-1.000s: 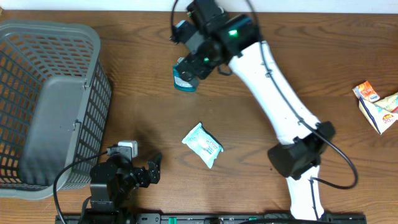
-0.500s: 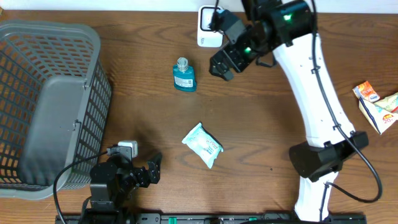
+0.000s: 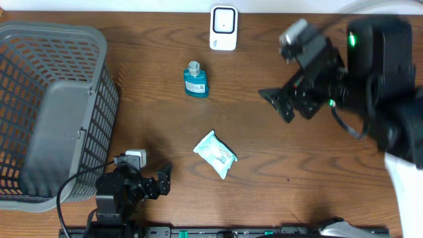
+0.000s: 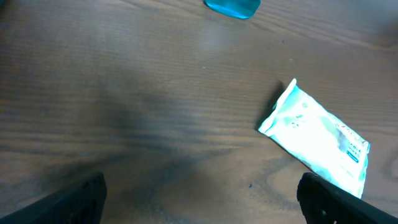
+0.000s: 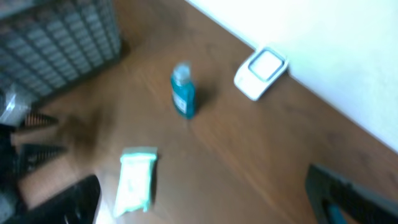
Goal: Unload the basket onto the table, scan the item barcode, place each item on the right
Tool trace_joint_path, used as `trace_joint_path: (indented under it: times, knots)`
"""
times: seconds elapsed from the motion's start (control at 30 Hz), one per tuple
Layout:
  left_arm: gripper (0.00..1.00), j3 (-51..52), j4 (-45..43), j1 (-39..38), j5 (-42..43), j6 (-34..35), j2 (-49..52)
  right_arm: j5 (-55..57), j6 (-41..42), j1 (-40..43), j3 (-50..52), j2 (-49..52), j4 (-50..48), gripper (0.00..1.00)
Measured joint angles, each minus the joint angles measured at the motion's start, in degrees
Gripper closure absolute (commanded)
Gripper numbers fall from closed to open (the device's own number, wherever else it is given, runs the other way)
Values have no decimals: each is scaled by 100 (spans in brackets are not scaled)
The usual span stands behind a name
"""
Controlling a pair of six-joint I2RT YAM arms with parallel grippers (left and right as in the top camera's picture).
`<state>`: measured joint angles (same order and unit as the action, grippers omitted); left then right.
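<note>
Both the left jaws and the right jaws stood wide open, holding nothing. The blue bottle (image 3: 195,79) stood upright on the worktop (image 3: 132,39), to the left of the right jaws and near the scanner (image 3: 223,28). A hasty approach could topple the bottle, or a careless grip might turn its barcode away from the scanner.

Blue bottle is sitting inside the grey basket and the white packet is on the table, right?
No. The blue bottle is not inside the grey basket; it sits on the table, outside the basket, as the overhead view shows. The white packet is on the table.
</note>
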<state>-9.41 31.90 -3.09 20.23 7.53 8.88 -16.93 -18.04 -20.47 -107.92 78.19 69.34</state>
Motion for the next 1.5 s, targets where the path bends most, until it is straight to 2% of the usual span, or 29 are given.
trace_joint_path:
  times: [0.03, 0.17, 0.27, 0.3, 0.37, 0.47, 0.67, 1.1, 1.33, 1.5]
  knots:
    - [2, 0, 2, 0, 2, 0, 0, 28, 50, 0, 562, -254, -415, 1]
    - [2, 0, 2, 0, -2, -2, 0, 109, 413, 0, 3491, -925, -3788, 1]
    - [2, 0, 2, 0, -2, -2, 0, -66, 662, 2, 5375, -723, -6356, 1]
    - [2, 0, 4, 0, -4, -2, 0, -214, 739, -4, 5860, -522, -6990, 1]
    - [2, 0, 4, 0, -4, -2, 0, -446, 874, -13, 6293, -122, -7617, 1]
    - [2, 0, 4, 0, -7, 0, 0, -761, 1058, -59, 6284, 570, -8094, 1]
    - [2, 0, 4, 0, -4, 0, 0, -1272, 1244, -258, 5302, 1698, -8096, 1]
    - [2, 0, 4, 0, -2, 0, 0, -1655, 1064, -667, 3829, 2839, -8026, 1]
    - [2, 0, 4, 0, -2, -2, 0, -1436, 942, -813, 2970, 3735, -8008, 1]
    - [2, 0, 4, 0, -2, 0, 0, -1261, 804, -916, 2529, 4194, -8006, 8]
